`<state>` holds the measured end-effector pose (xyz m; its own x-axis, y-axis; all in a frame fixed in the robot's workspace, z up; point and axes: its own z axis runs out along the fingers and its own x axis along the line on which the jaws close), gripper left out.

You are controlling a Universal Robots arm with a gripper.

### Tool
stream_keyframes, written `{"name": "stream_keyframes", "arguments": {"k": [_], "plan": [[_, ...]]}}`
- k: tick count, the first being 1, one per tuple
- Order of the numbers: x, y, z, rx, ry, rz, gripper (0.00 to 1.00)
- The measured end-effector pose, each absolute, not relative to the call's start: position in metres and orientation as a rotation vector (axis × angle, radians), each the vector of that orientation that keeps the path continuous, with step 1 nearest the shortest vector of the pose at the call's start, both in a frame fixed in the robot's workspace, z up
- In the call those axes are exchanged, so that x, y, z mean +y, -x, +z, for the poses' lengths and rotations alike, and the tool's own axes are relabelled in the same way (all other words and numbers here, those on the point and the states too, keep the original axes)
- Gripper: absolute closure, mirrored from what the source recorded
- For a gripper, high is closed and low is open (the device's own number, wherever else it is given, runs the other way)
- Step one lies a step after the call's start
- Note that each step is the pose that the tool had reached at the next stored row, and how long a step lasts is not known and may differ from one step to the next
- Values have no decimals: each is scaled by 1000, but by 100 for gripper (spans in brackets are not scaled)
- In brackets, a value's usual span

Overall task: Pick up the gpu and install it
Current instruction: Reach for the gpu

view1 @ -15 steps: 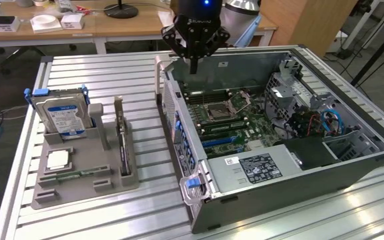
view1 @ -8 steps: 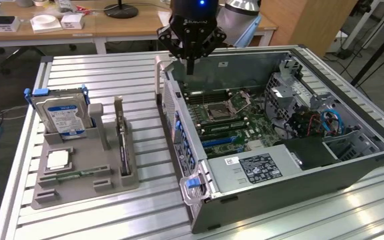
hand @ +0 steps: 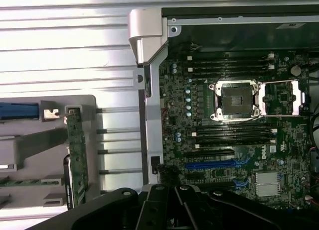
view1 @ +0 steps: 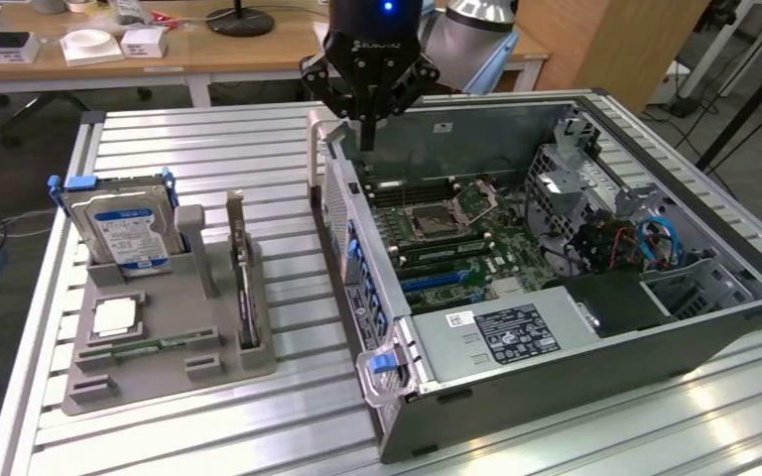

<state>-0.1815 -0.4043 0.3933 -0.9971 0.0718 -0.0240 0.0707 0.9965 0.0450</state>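
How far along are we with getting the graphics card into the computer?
Done: nothing yet. The graphics card stands on edge in the gray holder beside the hard drive, untouched. In hand: nothing; the gripper hangs above the open computer case near its edge, fingers shut and empty. Left: the whole pickup and install; the blue slot on the motherboard is bare.

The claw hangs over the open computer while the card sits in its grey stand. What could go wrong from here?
1. The shut gripper hangs close above the case wall; moving low, it might strike it.
2. The gpu stands on edge in the grey holder near the hard drive; a skewed grasp could tip it.
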Motion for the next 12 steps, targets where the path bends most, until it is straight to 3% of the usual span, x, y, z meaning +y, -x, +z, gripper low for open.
{"name": "stream_keyframes", "arguments": {"k": [12], "plan": [[-409, 196, 393, 3113, -109, 69, 89]]}}
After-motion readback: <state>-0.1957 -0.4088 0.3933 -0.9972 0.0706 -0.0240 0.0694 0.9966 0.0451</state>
